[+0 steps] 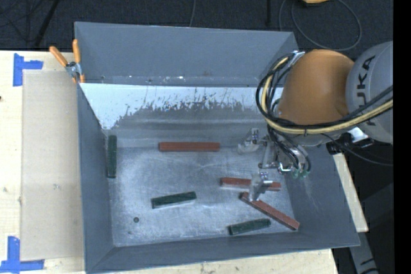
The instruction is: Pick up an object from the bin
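Note:
My gripper (260, 188) hangs low at the right side of the bin, its fingertips down on a short red-brown bar (235, 182) that lies flat there. Whether that bar sits between the fingers I cannot make out. Just below and to the right, a longer red-brown bar (275, 214) lies slanted toward the bin's right corner. A small dark green bar (249, 226) rests near the front wall, below the gripper.
Farther off lie a long red-brown bar (189, 147) toward the back, a dark green bar (173, 200) in the middle front, and another dark green bar (112, 155) standing along the left wall. The arm with its orange cover and cables overhangs the bin's right rim.

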`<state>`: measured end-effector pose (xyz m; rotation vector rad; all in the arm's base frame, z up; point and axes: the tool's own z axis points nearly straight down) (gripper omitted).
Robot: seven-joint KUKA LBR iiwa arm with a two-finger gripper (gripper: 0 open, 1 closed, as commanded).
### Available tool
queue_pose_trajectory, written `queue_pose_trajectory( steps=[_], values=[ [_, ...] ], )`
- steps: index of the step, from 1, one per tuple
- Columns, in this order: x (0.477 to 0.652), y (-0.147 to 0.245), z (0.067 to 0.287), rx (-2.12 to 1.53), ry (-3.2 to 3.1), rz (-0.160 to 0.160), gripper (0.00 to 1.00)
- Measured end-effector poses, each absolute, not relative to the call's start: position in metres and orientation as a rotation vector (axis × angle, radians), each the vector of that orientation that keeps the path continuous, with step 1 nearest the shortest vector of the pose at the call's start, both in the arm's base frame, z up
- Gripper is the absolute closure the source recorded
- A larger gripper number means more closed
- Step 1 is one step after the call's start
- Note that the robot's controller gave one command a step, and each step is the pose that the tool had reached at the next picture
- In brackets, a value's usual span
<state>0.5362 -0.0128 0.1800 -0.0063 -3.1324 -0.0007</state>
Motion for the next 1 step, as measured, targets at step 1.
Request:
queue_pose_trajectory(
  steps=[1],
  values=[
    [0.5379,-0.0127,0.1839,-0.006,-3.140,-0.001,0.00]
  ],
)
